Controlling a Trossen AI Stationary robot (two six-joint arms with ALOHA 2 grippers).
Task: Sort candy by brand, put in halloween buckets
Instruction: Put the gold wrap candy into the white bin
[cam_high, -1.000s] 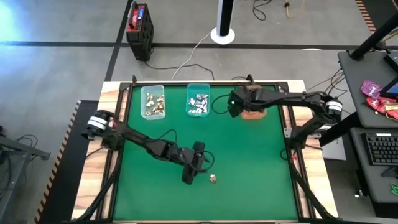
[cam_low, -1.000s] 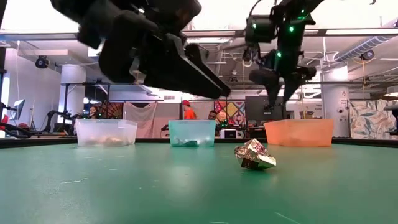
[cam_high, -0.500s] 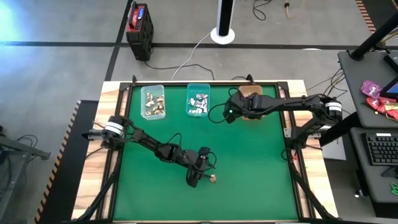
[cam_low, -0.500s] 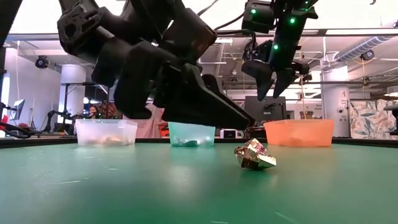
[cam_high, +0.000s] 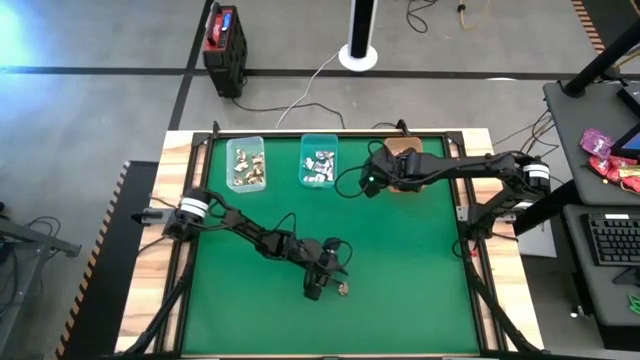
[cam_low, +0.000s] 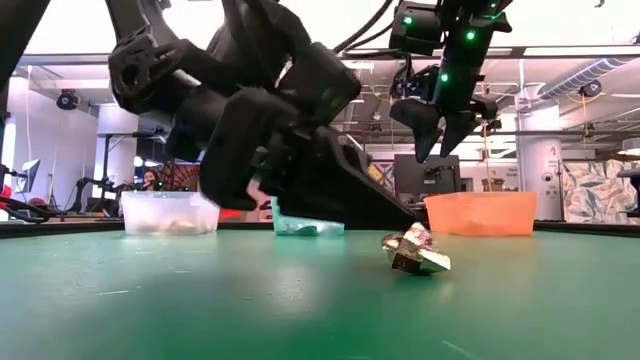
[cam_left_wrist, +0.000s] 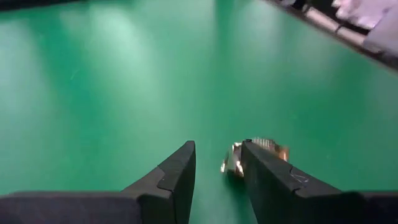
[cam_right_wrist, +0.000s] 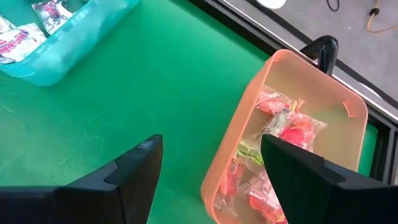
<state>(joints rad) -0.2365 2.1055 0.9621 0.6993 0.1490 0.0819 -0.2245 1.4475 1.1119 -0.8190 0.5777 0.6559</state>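
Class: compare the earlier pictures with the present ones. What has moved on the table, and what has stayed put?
The left gripper has dropped to the mat and narrowed its fingers at the gold-wrapped candy, which has shifted slightly; a grip isn't clear. The right gripper has drawn back slightly from over the orange bucket, open. The three buckets are unmoved.

No legible text, label, brand name, number or sign appears in any view. Printed red marks show on the white candy wrappers (cam_right_wrist: 22, 46) in the teal bucket (cam_right_wrist: 68, 53), but they cannot be read. The wrappers in the orange bucket (cam_right_wrist: 348, 112) carry no readable print.
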